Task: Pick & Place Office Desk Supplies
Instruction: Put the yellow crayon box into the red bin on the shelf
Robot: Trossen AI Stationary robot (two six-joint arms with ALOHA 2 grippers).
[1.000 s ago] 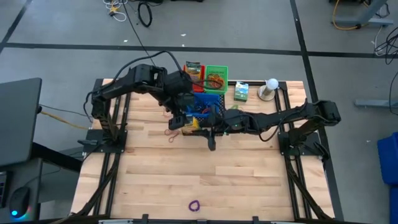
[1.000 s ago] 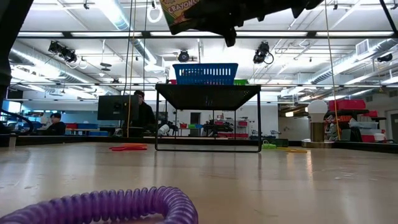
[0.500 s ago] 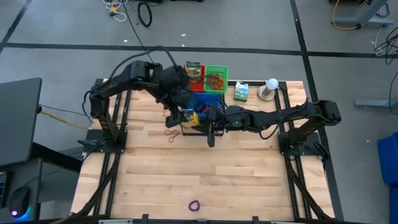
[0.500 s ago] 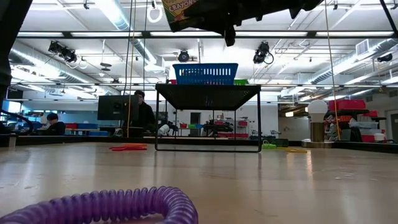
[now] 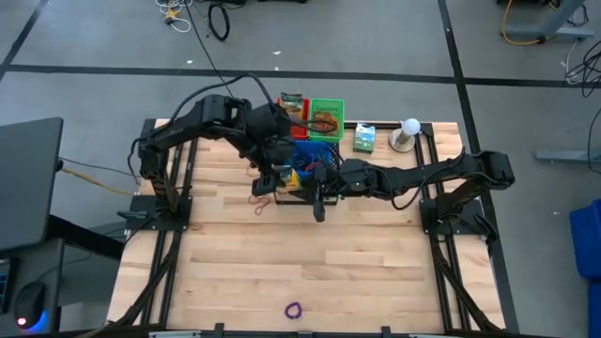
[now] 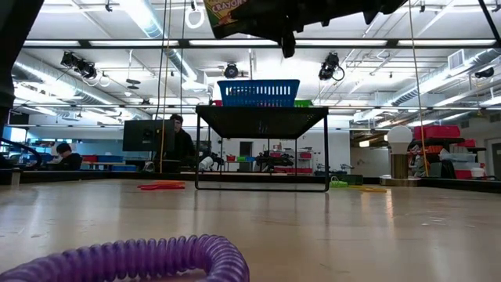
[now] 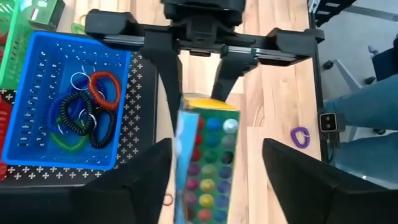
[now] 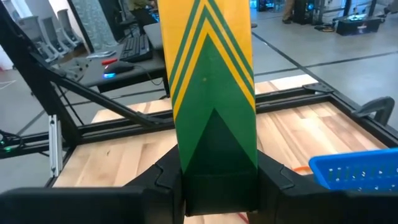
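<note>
A green and yellow crayon box [image 8: 211, 81] is up in the air over the table's middle, in my right gripper [image 8: 214, 177], which is shut on it. My left gripper [image 7: 214, 186] faces it from the table's left, open. Its two fingers stand on either side of the box's free end [image 7: 205, 168] without touching. In the low view the box [image 6: 227, 9] shows at the top, high above the wood. A blue basket [image 7: 62, 106] holds coiled loops. A purple coiled loop [image 5: 294, 310] lies flat near the near edge. A green-white box [image 5: 364, 138] rests at the far edge. My right gripper pinches the crayon box between its two fingers at one end [image 8: 214, 158], a finger [image 8: 166, 180] on each broad side. It comes roughly level from the table's right. The box sticks out along the fingers toward the left gripper, lifted clear of the table.
The blue basket stands on a black perforated box [image 5: 310, 178]; green [image 5: 327, 115] and red [image 5: 296, 108] baskets sit behind it. A white ball on a stand [image 5: 408, 131] is at the far right. Red rubber bands [image 5: 261, 205] lie left of the black box. Bare wood fills the near half.
In the low view the crayon box has risen a little with the right gripper. The left arm has swung slightly toward the table's left and come back beside the box.
</note>
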